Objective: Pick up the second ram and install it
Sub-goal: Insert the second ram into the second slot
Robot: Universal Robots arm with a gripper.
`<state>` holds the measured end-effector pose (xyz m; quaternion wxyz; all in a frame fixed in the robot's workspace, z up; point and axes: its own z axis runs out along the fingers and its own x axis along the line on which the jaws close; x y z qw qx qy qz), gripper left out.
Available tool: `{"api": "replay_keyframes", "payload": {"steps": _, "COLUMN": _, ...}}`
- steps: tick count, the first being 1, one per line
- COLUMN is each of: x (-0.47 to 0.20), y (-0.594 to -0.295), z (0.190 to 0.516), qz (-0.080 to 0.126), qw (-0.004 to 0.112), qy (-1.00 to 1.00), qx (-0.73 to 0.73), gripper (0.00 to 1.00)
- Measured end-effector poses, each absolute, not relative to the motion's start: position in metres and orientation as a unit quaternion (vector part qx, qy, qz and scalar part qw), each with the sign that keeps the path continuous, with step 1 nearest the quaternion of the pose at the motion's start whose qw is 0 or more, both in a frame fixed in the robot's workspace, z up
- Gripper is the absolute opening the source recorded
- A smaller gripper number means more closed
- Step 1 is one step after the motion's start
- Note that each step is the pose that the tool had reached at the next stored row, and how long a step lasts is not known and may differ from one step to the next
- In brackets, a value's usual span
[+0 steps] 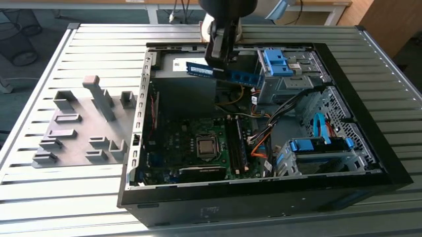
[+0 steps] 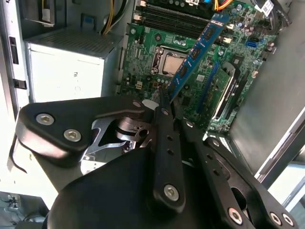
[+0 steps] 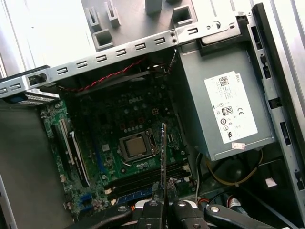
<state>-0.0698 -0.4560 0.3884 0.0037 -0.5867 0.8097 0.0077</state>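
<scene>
The second ram (image 1: 224,73) is a blue-green stick with dark chips and a white sticker. It hangs level above the open computer case (image 1: 369,148), to the side of the power supply. My gripper (image 1: 221,65) is shut on its middle from above. In the second wrist view the ram (image 2: 198,50) juts out from my gripper (image 2: 166,101) over the motherboard. The first wrist view shows the ram (image 3: 163,152) edge-on, rising from my gripper (image 3: 163,198). The long memory slots (image 1: 238,143) lie beside the processor socket (image 1: 206,146), well below the stick.
A grey plate with holder blocks (image 1: 79,128) lies on the slatted table at the exterior view's left. Inside the case are the grey power supply (image 3: 224,109), blue drive cages (image 1: 277,61) (image 1: 319,145) and loose cables (image 1: 260,136) close to the slots.
</scene>
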Motion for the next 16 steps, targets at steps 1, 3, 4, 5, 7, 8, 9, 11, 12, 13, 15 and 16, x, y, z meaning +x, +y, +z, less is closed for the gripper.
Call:
{"api": "replay_keyframes", "payload": {"steps": 1, "x": -0.0698, "y": -0.4559, "z": 0.3882, "qz": 0.008, "qw": 0.004, "qy": 0.811, "qx": -0.585, "gripper": 0.14}}
{"api": "replay_keyframes", "payload": {"steps": 3, "x": -0.0698, "y": -0.4559, "z": 0.3879, "qz": 0.008, "qw": 0.004, "qy": 0.815, "qx": -0.580, "gripper": 0.14}}
{"api": "replay_keyframes", "payload": {"steps": 4, "x": -0.0698, "y": -0.4559, "z": 0.3877, "qz": 0.008, "qw": 0.004, "qy": 0.819, "qx": -0.574, "gripper": 0.14}}
{"api": "replay_keyframes", "payload": {"steps": 5, "x": -0.0698, "y": -0.4559, "z": 0.3875, "qz": 0.008, "qw": 0.004, "qy": 0.823, "qx": -0.567, "gripper": 0.14}}
{"api": "replay_keyframes", "payload": {"steps": 7, "x": -0.0698, "y": -0.4559, "z": 0.3871, "qz": 0.007, "qw": 0.004, "qy": 0.832, "qx": -0.554, "gripper": 0.14}}
{"api": "replay_keyframes", "payload": {"steps": 8, "x": -0.0698, "y": -0.4559, "z": 0.3869, "qz": 0.007, "qw": 0.004, "qy": 0.836, "qx": -0.549, "gripper": 0.14}}
{"api": "replay_keyframes", "payload": {"steps": 9, "x": -0.0698, "y": -0.4559, "z": 0.3867, "qz": 0.007, "qw": 0.004, "qy": 0.839, "qx": -0.543, "gripper": 0.14}}
{"api": "replay_keyframes", "payload": {"steps": 11, "x": -0.0698, "y": -0.4559, "z": 0.3864, "qz": 0.007, "qw": 0.004, "qy": 0.848, "qx": -0.530, "gripper": 0.14}}
{"api": "replay_keyframes", "payload": {"steps": 12, "x": -0.0698, "y": -0.4559, "z": 0.3861, "qz": 0.007, "qw": 0.004, "qy": 0.852, "qx": -0.523, "gripper": 0.14}}
{"api": "replay_keyframes", "payload": {"steps": 13, "x": -0.0698, "y": -0.4559, "z": 0.3859, "qz": 0.007, "qw": 0.004, "qy": 0.856, "qx": -0.517, "gripper": 0.14}}
{"api": "replay_keyframes", "payload": {"steps": 15, "x": -0.0698, "y": -0.4558, "z": 0.3855, "qz": 0.007, "qw": 0.004, "qy": 0.864, "qx": -0.504, "gripper": 0.14}}
{"api": "replay_keyframes", "payload": {"steps": 16, "x": -0.0698, "y": -0.4558, "z": 0.3852, "qz": 0.007, "qw": 0.004, "qy": 0.868, "qx": -0.497, "gripper": 0.14}}
